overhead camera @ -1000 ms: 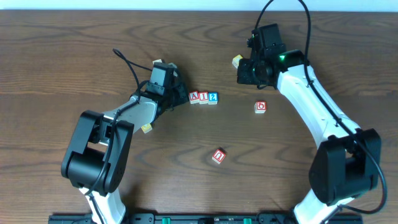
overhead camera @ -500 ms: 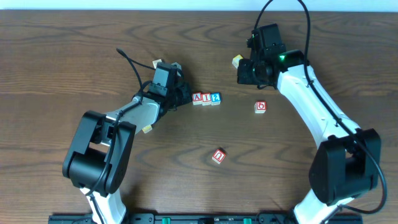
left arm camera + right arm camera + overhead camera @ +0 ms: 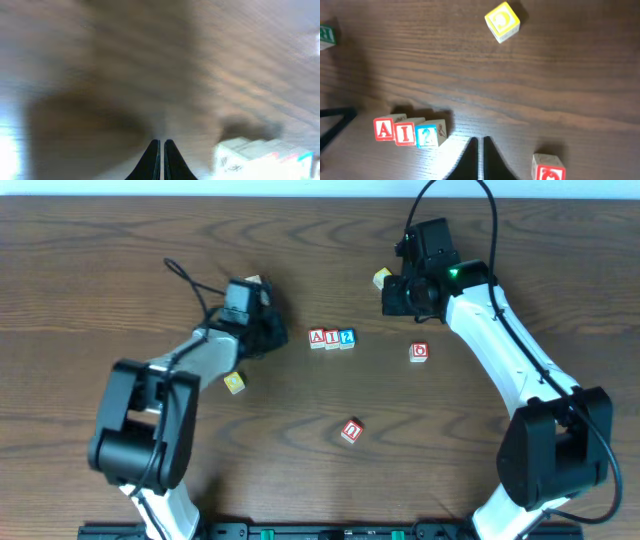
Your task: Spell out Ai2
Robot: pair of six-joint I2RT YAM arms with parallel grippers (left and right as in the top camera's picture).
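Note:
Three letter blocks stand touching in a row at the table's middle: a red A, a red I and a blue 2. The right wrist view shows the A, the I and the 2. My left gripper is shut and empty, a little left of the row; its view is blurred, with the fingertips closed and the row's end at lower right. My right gripper is shut and empty, hovering up and to the right of the row, fingertips together.
A red block lies right of the row, also in the right wrist view. Another red block lies nearer the front. Yellow blocks lie at the front left and by the right gripper. A green-lettered block is behind my left gripper.
My left gripper has drawn back to the left, away from the block row, and the arm has swung left. The row has shifted very slightly right. The right arm has not moved.

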